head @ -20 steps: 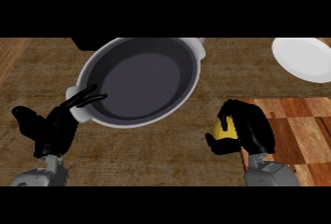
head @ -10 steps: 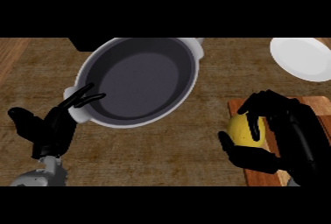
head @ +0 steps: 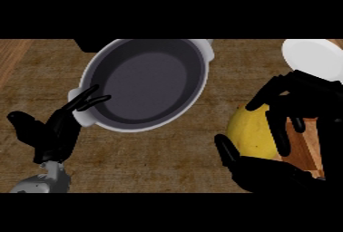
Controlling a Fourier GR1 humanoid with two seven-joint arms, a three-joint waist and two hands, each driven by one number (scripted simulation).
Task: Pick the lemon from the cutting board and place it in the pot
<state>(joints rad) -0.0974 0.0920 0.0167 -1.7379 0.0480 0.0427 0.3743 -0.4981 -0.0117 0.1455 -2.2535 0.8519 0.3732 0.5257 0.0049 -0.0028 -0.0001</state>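
Lemon was in my right hand, fingers and thumb curled round it, at the right side of view, partly over the cutting board edge. Pot sat well left of it on the counter, nothing in it. White plate at top right. My left hand was open, fingers straight, tips overlapping the pot's near handle.

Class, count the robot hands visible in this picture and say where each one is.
2. The black left hand rests open at lower left beside the grey oval pot; the black right hand at right curls round the yellow lemon.
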